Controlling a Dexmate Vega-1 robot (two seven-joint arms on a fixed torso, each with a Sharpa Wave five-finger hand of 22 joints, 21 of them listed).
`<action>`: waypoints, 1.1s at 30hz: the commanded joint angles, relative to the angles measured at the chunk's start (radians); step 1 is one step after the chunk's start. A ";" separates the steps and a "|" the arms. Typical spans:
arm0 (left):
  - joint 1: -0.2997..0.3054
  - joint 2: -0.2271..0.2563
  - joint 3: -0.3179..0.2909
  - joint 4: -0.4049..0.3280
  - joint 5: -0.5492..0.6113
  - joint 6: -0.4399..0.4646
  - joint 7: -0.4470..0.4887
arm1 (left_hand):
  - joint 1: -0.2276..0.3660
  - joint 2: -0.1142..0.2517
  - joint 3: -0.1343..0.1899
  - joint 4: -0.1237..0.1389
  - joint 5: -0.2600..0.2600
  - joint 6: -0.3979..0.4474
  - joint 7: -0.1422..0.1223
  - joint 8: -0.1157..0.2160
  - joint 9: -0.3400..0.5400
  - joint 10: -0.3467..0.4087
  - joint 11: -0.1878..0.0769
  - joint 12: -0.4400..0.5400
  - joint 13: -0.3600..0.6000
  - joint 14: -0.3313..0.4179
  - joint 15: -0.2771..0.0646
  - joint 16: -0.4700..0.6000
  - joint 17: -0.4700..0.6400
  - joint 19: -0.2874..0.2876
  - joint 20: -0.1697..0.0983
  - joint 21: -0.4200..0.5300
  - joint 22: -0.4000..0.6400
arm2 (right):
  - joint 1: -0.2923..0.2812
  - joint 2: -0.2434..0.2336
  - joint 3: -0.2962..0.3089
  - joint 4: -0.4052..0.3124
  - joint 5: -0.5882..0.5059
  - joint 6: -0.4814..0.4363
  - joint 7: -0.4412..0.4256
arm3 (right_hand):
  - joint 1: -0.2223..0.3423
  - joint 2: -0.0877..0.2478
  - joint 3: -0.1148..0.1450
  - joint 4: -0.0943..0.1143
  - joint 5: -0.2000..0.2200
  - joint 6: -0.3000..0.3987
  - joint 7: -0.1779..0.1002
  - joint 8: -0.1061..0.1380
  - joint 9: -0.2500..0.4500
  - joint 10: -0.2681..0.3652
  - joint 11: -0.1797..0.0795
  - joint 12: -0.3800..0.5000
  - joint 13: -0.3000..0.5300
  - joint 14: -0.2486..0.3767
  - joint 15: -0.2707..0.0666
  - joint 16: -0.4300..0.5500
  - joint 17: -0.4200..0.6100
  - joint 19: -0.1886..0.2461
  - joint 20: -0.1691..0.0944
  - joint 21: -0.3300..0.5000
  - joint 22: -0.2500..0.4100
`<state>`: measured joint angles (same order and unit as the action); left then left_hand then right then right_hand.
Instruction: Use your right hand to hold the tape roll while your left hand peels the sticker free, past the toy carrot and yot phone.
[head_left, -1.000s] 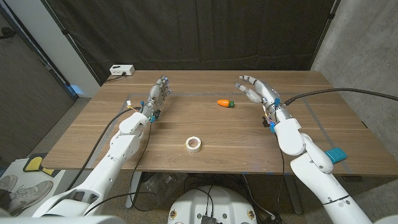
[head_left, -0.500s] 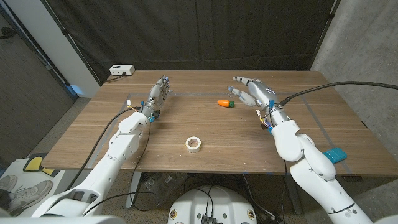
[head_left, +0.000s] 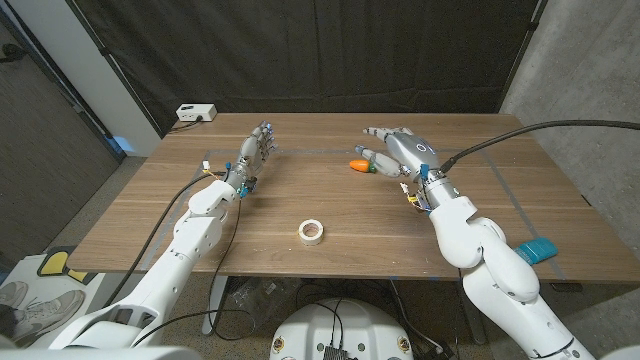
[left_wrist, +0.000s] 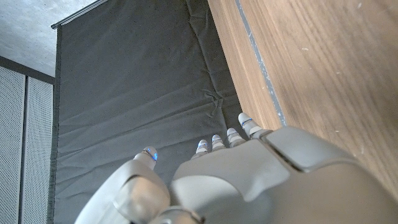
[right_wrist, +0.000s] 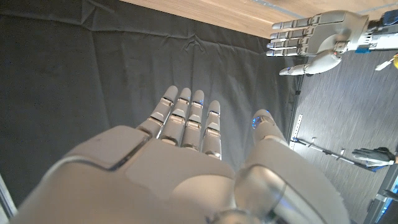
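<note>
Nearest you on the wooden table (head_left: 150, 215), the white tape roll (head_left: 312, 231) lies flat close to the front edge, about midway between your two arms, with bare wood all round it and nothing touching it. No sticker can be made out on it at this size.

Farther back on your left side, your left hand (head_left: 256, 150) stands near the table's rear left part, fingers straight and together, holding nothing; the left wrist view shows the palm side of that hand (left_wrist: 249, 180) beside the table's edge with the dark curtain (left_wrist: 137, 81) beyond.

On the other side, your right hand (head_left: 395, 152) hovers over the far middle of the table, fingers spread and empty, as the right wrist view (right_wrist: 186, 155) also shows. The toy carrot (head_left: 358, 165) lies just beside those fingers, partly covered by them. The tape roll is well apart from both hands, nearer the front.

At the far left corner sits a small white box (head_left: 195, 113).
</note>
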<state>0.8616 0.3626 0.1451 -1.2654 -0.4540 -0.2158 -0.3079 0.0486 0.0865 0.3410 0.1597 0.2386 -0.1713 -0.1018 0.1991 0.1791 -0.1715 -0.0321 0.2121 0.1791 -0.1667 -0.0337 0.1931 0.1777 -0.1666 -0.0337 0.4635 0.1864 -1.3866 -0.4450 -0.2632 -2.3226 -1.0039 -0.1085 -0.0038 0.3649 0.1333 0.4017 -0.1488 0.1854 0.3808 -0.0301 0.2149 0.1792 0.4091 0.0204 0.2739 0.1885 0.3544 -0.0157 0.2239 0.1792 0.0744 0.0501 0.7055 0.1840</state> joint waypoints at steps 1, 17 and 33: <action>-0.017 0.000 0.001 0.036 -0.007 -0.014 -0.039 | 0.000 0.037 0.001 0.000 0.009 -0.063 -0.002 -0.001 0.004 -0.030 0.002 0.003 0.005 -0.100 0.000 -0.004 0.003 -0.062 -0.005 0.003 0.002 | -0.015 -0.012 -0.065 -0.055 -0.131 -0.060 0.062 | 0.009 0.001 0.010 0.003 0.008 0.012 -0.004 0.000 0.004 0.006 -0.004 0.003 0.002 0.009 -0.003 0.001 0.005 0.008 0.005 0.000 0.002; -0.034 -0.002 -0.006 0.072 -0.010 -0.025 -0.087 | 0.001 0.037 0.000 0.000 0.009 -0.064 -0.004 -0.003 0.004 -0.030 0.003 0.001 0.006 -0.098 -0.001 -0.005 0.003 -0.060 -0.002 0.002 0.002 | -0.002 -0.010 -0.159 -0.082 -0.253 -0.109 0.166 | 0.013 0.006 0.016 0.005 0.008 0.017 -0.007 -0.003 0.004 0.010 -0.010 0.001 0.002 0.022 -0.012 0.001 0.005 0.013 0.004 -0.001 0.002; -0.028 0.001 -0.017 0.073 -0.010 -0.021 -0.096 | 0.002 0.037 0.000 0.000 0.009 -0.063 -0.004 -0.004 0.004 -0.029 0.003 0.000 0.006 -0.098 -0.001 -0.006 0.003 -0.058 0.008 0.001 0.002 | 0.043 -0.001 -0.228 -0.062 -0.308 -0.132 0.286 | 0.022 0.011 0.026 0.003 0.009 0.026 -0.008 -0.003 0.004 0.018 -0.012 0.001 0.002 0.031 -0.017 -0.001 0.004 0.016 0.004 -0.003 0.002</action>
<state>0.8322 0.3624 0.1336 -1.1989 -0.4630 -0.2387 -0.3938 0.0486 0.0864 0.3411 0.1598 0.2442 -0.1714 -0.1016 0.1991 0.1790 -0.1715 -0.0322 0.2121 0.1791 -0.1667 -0.0337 0.1880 0.1794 -0.1666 -0.0337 0.4635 0.1865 -1.3682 -0.4525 -0.4442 -2.3966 -1.2681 -0.2215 0.2043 0.3728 0.1411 0.4157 -0.1460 0.1854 0.3951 -0.0375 0.2140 0.1792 0.4175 0.0121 0.2739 0.1884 0.3740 -0.0353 0.2239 0.1791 0.0797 0.0553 0.7056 0.1839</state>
